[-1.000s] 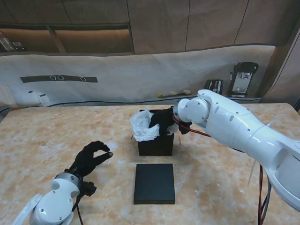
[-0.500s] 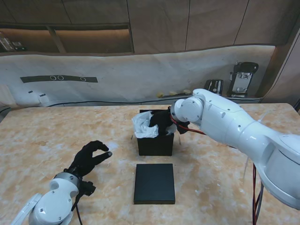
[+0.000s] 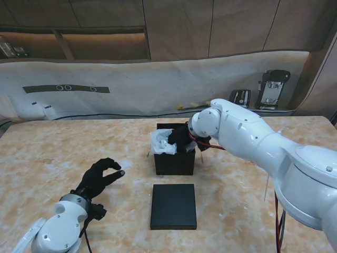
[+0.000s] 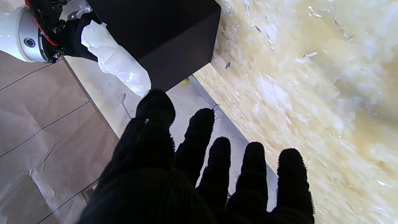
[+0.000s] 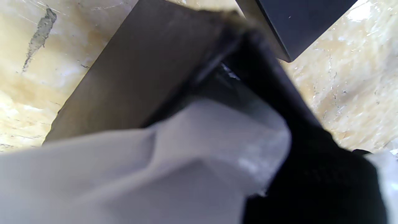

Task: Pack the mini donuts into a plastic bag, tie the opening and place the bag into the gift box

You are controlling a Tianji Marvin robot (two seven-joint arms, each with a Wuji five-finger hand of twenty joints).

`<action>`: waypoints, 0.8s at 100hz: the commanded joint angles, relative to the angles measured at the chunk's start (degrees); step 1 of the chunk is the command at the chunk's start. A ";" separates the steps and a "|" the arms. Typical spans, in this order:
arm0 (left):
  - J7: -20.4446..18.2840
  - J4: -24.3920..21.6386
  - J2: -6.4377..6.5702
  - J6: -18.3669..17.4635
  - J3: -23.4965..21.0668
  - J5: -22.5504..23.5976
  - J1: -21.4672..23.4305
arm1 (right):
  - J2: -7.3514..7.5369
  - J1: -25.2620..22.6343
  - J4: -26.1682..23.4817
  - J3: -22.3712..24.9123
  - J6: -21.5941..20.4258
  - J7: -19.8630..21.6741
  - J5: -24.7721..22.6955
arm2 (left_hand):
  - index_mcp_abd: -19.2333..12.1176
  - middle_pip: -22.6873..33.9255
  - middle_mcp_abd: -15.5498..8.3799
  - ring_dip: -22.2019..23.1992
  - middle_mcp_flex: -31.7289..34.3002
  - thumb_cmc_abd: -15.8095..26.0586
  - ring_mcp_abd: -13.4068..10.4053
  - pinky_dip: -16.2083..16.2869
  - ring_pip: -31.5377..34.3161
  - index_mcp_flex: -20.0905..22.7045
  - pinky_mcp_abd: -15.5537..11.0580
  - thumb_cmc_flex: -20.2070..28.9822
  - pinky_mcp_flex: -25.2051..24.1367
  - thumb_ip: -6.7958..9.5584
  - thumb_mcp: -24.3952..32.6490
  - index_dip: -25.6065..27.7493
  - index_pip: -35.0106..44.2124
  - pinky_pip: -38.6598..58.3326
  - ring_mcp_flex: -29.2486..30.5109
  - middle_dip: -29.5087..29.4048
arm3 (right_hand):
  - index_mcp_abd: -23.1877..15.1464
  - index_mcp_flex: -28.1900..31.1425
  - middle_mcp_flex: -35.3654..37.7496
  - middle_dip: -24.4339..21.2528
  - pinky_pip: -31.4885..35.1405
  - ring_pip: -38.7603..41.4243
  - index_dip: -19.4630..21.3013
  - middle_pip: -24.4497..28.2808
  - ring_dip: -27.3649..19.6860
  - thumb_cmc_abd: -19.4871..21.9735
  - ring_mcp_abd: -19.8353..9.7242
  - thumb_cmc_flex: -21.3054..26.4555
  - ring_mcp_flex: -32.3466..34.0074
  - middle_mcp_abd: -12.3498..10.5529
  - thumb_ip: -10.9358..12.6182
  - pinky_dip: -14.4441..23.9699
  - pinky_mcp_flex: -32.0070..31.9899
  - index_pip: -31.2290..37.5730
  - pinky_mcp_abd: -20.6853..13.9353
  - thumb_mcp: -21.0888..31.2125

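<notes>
Nearest to me, the left hand [image 3: 100, 179] hovers low over the marble counter [image 3: 47, 153] at the left, holding nothing, its black-gloved fingers [image 4: 255, 168] loosely spread with the thumb curled toward the index. Right of it, a flat black lid [image 3: 174, 205] lies on the counter. Just beyond the lid stands the open black gift box [image 3: 175, 162]. The right hand [image 3: 181, 138] reaches into the box's top, fingers closed on the white plastic bag [image 3: 162, 142], which sits partly inside the box and bulges over its left rim.
</notes>
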 commanded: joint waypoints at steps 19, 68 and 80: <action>-0.60 -0.55 -0.23 0.01 -0.19 0.07 0.49 | -2.97 -0.27 4.12 -1.24 -1.03 3.74 0.00 | -0.77 -0.68 -0.18 -0.85 -2.18 1.05 -0.17 0.42 -0.93 0.60 -0.76 1.18 -1.04 1.56 -1.00 0.65 -1.06 -0.34 -1.59 -0.25 | 0.54 -1.27 -2.89 1.55 -3.42 -2.56 0.82 -0.22 -1.74 1.46 1.06 -4.26 -3.99 -0.89 0.27 0.86 -3.31 -1.00 3.84 -2.71; -0.58 -0.39 -0.25 -0.45 -0.13 -0.25 0.28 | 3.28 -0.83 -7.28 -0.72 2.55 0.44 -1.67 | -0.78 -0.64 -0.04 -0.88 -2.08 1.02 -0.26 0.47 -0.93 0.62 -0.81 1.13 -1.02 1.55 -1.05 0.66 -1.00 -0.23 -1.57 -0.25 | 0.02 -6.08 -16.19 -3.91 -10.47 -6.24 8.24 -1.70 -4.42 5.56 -0.07 -12.13 -15.92 0.37 0.98 3.16 -11.68 -15.92 2.77 -7.04; -0.58 -0.48 -0.25 -0.72 0.00 -0.41 0.32 | 6.97 -1.75 -13.81 1.10 4.81 -1.36 -3.37 | -0.83 -0.70 -0.15 -0.88 -2.18 1.02 -0.24 0.45 -0.94 0.62 -0.78 1.12 -1.03 1.54 -1.05 0.68 -0.97 -0.24 -1.57 -0.27 | 0.25 -6.38 -18.91 -4.82 -11.94 -6.45 12.70 -2.01 -5.09 8.24 0.17 -14.21 -17.67 0.74 3.96 3.06 -13.39 -24.44 3.45 -8.95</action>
